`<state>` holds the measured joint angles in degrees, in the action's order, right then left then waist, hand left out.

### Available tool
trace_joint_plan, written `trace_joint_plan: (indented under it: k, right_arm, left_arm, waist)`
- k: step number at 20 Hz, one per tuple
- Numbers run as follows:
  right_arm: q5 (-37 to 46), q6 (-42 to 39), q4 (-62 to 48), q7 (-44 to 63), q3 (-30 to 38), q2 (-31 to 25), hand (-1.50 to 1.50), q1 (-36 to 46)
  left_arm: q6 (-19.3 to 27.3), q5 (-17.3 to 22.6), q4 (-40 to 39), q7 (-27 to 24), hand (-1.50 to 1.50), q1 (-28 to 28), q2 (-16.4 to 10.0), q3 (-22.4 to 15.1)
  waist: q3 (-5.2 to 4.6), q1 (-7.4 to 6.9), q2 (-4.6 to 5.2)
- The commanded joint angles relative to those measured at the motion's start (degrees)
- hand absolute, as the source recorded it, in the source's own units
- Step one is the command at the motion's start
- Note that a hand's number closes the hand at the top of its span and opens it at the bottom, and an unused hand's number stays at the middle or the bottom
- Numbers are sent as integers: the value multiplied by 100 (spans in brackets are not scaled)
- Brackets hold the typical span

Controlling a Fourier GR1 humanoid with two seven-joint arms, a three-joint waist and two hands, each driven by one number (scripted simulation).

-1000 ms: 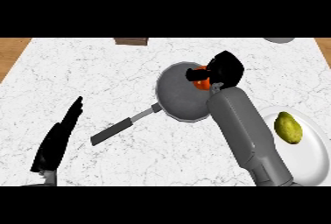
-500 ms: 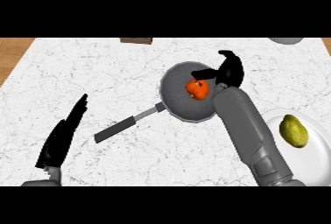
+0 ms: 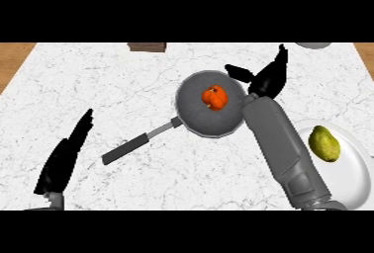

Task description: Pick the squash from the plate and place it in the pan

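Just past the pan's far right rim we see our right hand (image 3: 267, 75), fingers straight and spread, holding nothing; its thumb points left above the rim. Its grey forearm runs down along the pan's right side. Beside the hand, the orange squash (image 3: 214, 97) lies inside the pan (image 3: 205, 121), a little above its middle and apart from the fingers. The pan's handle (image 3: 135, 146) points to the lower left across the white table (image 3: 110, 89). At the right edge sits the plate (image 3: 343, 178), bearing a yellow-green fruit (image 3: 323, 143). Our left hand (image 3: 66, 158) rests at the lower left, fingers straight, well apart from the pan.
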<state>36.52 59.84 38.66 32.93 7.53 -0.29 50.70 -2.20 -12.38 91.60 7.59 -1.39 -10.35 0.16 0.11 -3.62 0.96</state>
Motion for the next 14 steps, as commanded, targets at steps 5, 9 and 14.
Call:
trace_joint_plan:
  k: [5, 9, 14]
  right_arm:
    - [-297, 1326, 980, -353, 94, 27, -150, -972]
    - [-164, 1220, 2176, -376, -556, 28, -150, -2197]
    - [234, 561, 4046, -246, -881, -122, -150, -3891]
  left_arm:
    - [160, -83, 47, -35, 0, -346, 55, 78]
    - [35, 176, -147, -77, 0, -318, -119, 443]
    - [25, 124, 167, 55, 0, -451, -4, 271]
  waist:
    - [-9, 401, -140]
    - [-19, 534, -180]
    - [-20, 581, -179]
